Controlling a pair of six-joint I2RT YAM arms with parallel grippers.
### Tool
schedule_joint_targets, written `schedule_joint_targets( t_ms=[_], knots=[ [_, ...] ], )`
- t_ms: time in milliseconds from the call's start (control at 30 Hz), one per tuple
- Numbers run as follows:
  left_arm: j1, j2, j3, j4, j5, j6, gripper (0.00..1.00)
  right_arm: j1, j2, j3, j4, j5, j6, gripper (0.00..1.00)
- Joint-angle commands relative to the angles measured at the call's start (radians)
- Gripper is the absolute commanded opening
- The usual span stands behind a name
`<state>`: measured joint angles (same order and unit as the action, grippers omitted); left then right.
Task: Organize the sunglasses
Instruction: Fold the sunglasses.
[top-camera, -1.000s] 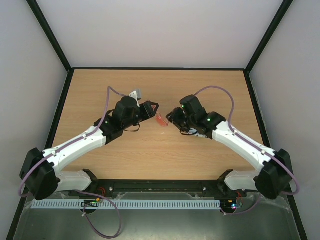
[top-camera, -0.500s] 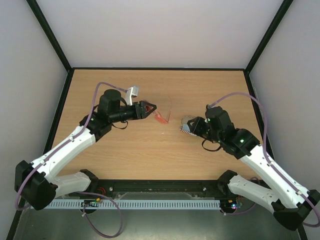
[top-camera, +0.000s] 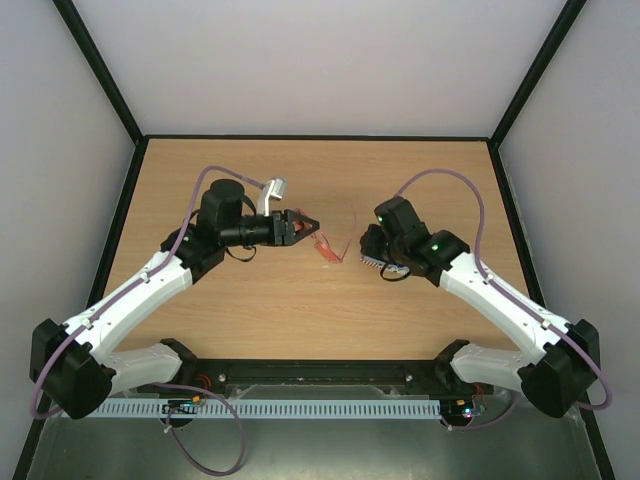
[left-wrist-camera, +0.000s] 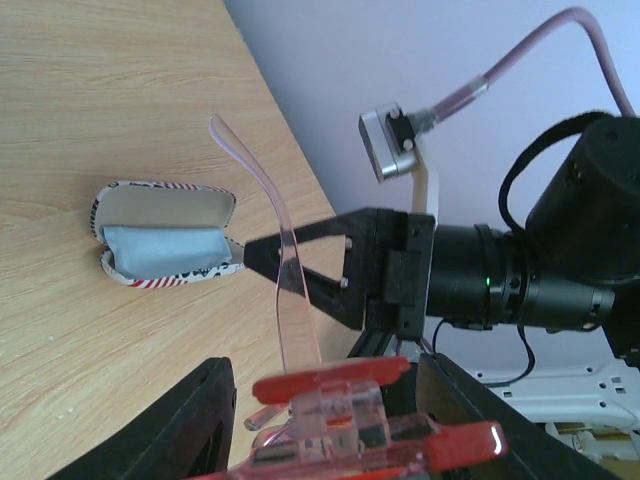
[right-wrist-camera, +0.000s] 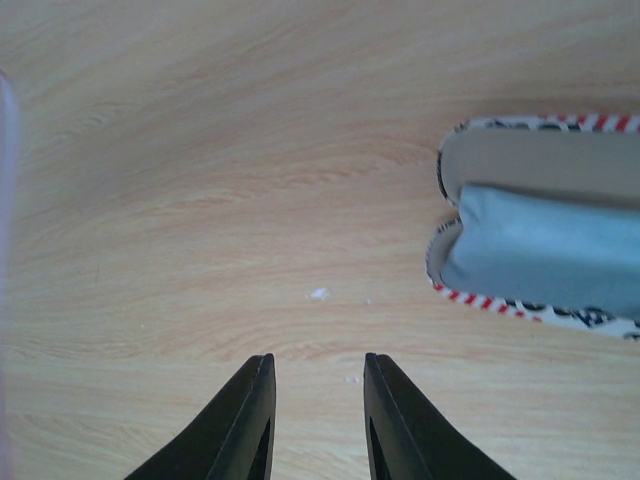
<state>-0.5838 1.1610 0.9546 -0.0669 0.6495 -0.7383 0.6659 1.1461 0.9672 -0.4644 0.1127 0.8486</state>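
Top external view, catalogue of contents.

1. Sunglasses (top-camera: 328, 247): thin translucent red-orange frame, near the middle of the surface (top-camera: 290, 320) and apparently lifted off it. The left wrist view shows one temple arm (left-wrist-camera: 268, 190) swung out and pointing away from the frame, toward the case.
2. Left hand (top-camera: 303, 225): reaches in from 9 o'clock, fingers clamped on the front of the frame.
3. Right hand (right-wrist-camera: 318, 400): comes in from 3 o'clock with its fingers apart and nothing between them, low over the bare wood just beside the case.
4. Case (right-wrist-camera: 540, 150): oval, stars-and-stripes pattern, lying open on the surface at 3 o'clock from the sunglasses.
5. Cloth (right-wrist-camera: 550, 250): light blue, folded inside the case.

Handling note, by judgement: the sunglasses look very light. The frame seems springy rather than stiff, and is probably weakest at the hinges. The smooth plastic is likely to slip and scuff under hard pads. The frame front near the bridge is the safer hold. The open temple is a poor grip, since it would flex or twist. It probably needs folding flat before the pair fits the case.
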Motion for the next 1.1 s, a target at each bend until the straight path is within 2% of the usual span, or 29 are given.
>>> schedule_joint_targets(
  t_ms=[0,200,400,667,1067],
  knots=[
    [0.003,-0.01,-0.001,0.025,0.037,0.005,0.51,-0.015,0.03,0.07,0.057,0.004,-0.039,0.27],
    [0.003,0.004,-0.008,0.041,0.05,0.003,0.49,-0.015,0.052,0.122,0.06,-0.011,-0.049,0.27],
    [0.003,0.017,-0.012,0.066,0.067,-0.008,0.47,-0.006,0.064,0.124,0.114,-0.108,-0.063,0.24],
    [0.002,0.042,-0.028,0.118,0.076,-0.029,0.46,0.074,0.069,0.155,0.158,-0.138,-0.082,0.22],
    [0.002,0.083,-0.032,0.157,0.079,-0.041,0.45,0.197,0.099,0.198,0.138,-0.12,-0.1,0.21]
  ],
)
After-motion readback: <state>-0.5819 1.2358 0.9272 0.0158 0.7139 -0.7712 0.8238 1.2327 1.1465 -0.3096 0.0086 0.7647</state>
